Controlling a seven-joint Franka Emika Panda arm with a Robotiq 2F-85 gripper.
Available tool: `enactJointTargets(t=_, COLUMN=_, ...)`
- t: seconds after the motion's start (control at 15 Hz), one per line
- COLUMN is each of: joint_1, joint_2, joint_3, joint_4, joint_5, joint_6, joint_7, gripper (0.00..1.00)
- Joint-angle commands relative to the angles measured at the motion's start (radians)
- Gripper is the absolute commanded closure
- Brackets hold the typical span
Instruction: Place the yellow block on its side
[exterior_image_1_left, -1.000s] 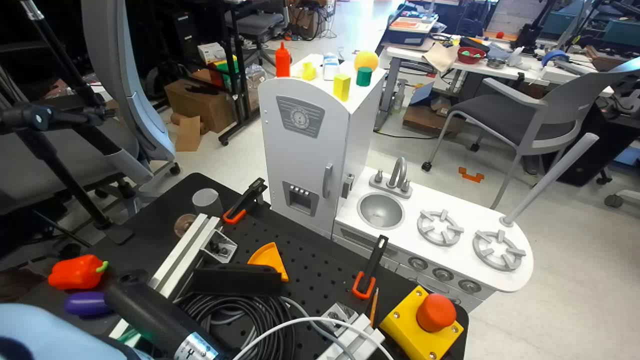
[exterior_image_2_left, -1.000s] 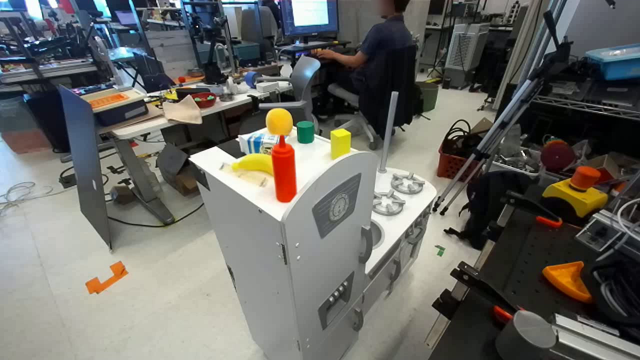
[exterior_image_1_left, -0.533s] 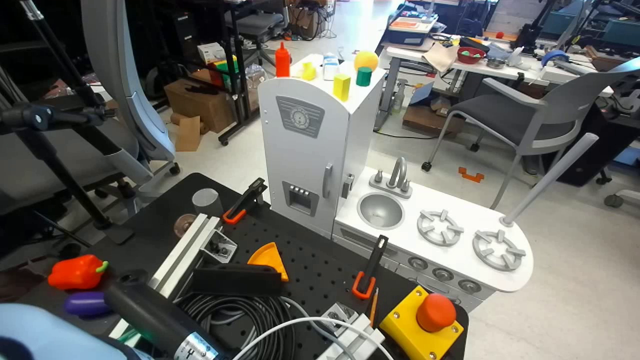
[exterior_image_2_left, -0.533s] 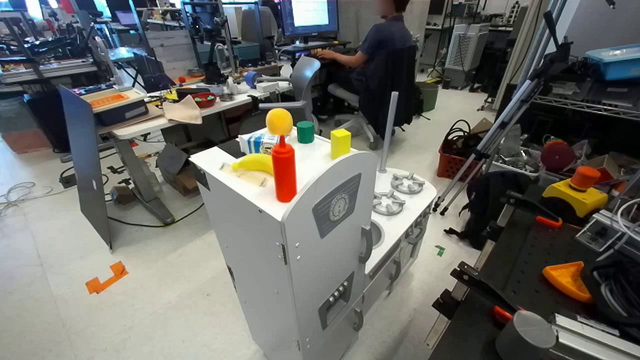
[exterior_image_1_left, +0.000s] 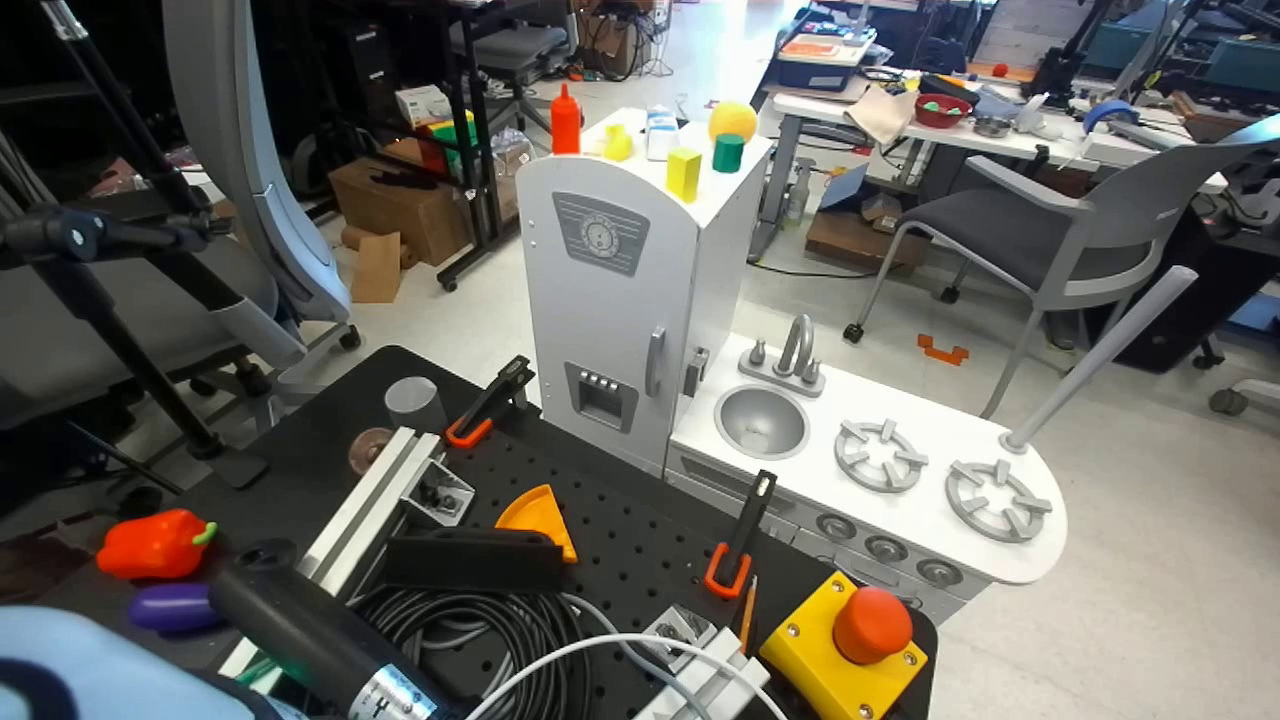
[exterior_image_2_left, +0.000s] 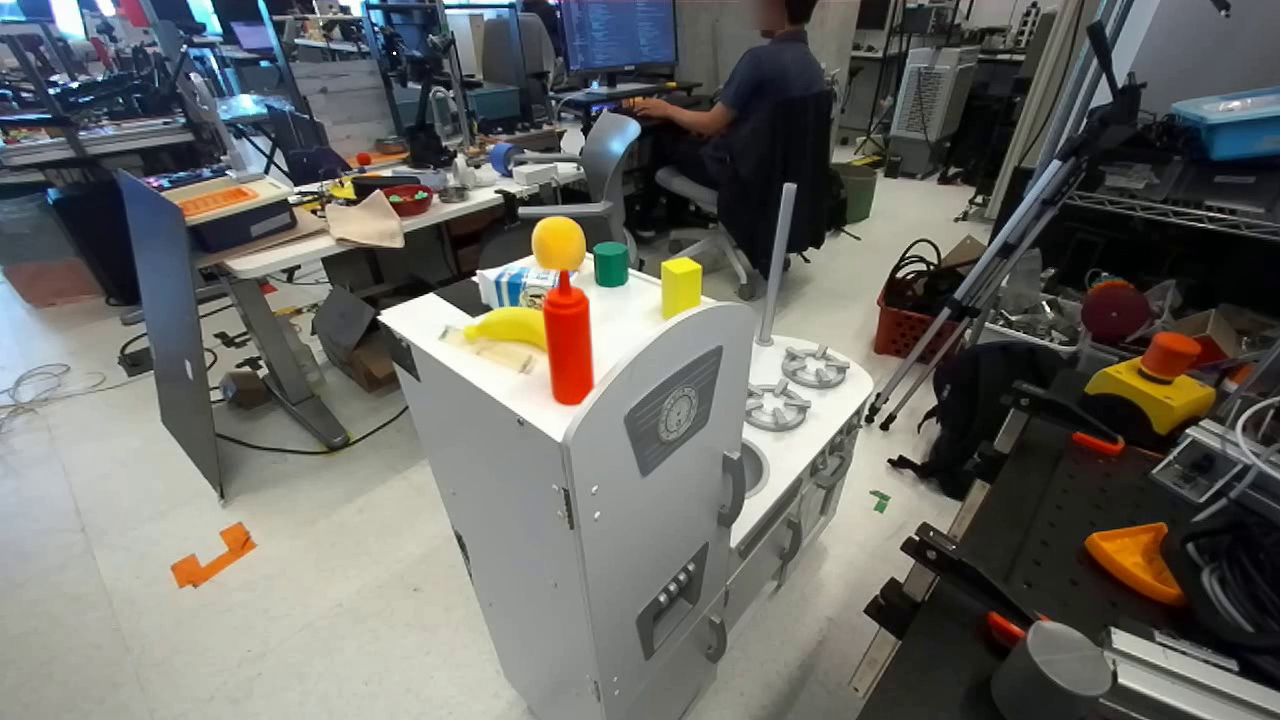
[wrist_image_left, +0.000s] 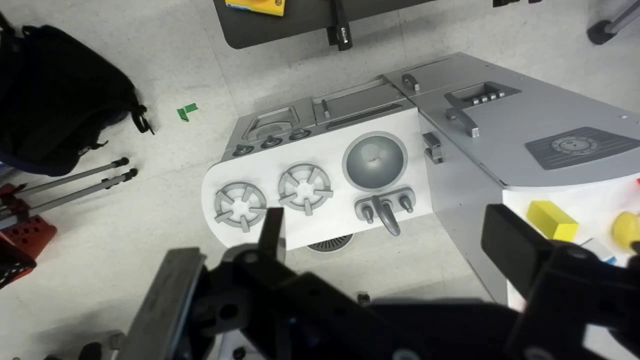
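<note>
The yellow block (exterior_image_1_left: 683, 175) stands upright on top of the tall fridge part of the white toy kitchen (exterior_image_1_left: 620, 300), near its front edge. It also stands there in the other exterior picture (exterior_image_2_left: 681, 288). In the wrist view the yellow block (wrist_image_left: 552, 220) is at the right, just beyond the right finger. My gripper (wrist_image_left: 385, 230) is open, with its two dark fingers wide apart and nothing between them. It is above the toy kitchen, with the sink and faucet seen between the fingers. The gripper does not show in the exterior views.
On the fridge top are a green cylinder (exterior_image_2_left: 611, 264), an orange-yellow ball (exterior_image_2_left: 558, 244), a red bottle (exterior_image_2_left: 569, 345), a banana (exterior_image_2_left: 510, 327) and a blue-white carton (exterior_image_2_left: 520, 287). The faucet (wrist_image_left: 386, 215) and a grey post (exterior_image_2_left: 778, 262) rise from the lower counter.
The yellow block and the other things on the toy kitchen have not moved. A background monitor's screen has turned from white to dark.
</note>
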Motion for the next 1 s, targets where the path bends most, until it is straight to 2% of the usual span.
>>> enactJointTargets(t=0.0, joint_1=0.052, joint_2=0.116, joint_3=0.028, joint_4=0.023, joint_5=0.058, joint_6=0.050, joint_7=-0.024, gripper=0.00)
enactJointTargets(t=0.27, joint_1=0.101, joint_2=0.253, joint_3=0.084, joint_4=0.026, joint_5=0.096, joint_6=0.149, joint_7=0.002, gripper=0.00)
enactJointTargets(t=0.93, joint_1=0.160, joint_2=0.558, joint_3=0.221, joint_4=0.118, joint_5=0.111, joint_6=0.303, joint_7=0.131, gripper=0.00)
